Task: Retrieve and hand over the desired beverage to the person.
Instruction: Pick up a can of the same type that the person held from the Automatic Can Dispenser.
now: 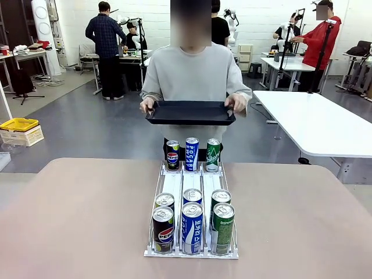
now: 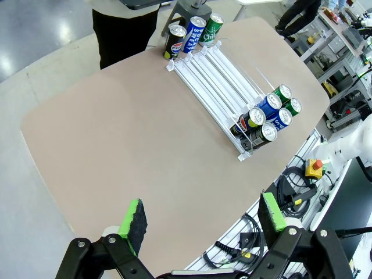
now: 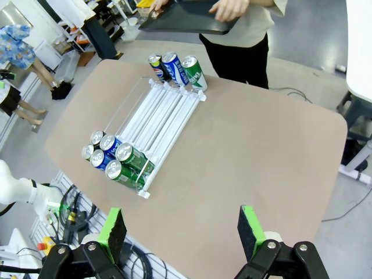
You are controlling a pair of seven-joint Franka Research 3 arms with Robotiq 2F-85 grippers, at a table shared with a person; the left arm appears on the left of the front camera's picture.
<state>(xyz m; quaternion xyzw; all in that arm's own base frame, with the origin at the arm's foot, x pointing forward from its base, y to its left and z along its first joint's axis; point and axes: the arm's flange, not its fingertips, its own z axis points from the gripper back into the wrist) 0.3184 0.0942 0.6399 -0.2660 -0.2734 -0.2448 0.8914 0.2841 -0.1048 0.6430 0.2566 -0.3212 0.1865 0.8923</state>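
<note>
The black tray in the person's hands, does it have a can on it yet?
No, the tray is bare, and the cans all stand in or just behind the rack on the table.

the person [image 1: 196, 78] holds a black tray [image 1: 190, 112] behind the can rack [image 1: 192, 197].

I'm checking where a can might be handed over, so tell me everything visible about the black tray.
The black tray is a shallow rectangle with a raised rim and rounded corners, matte like plastic, with nothing showing on it. The person holds it level at waist height, one hand gripping each short end, just beyond the table's far edge, behind the three far cans.
</note>
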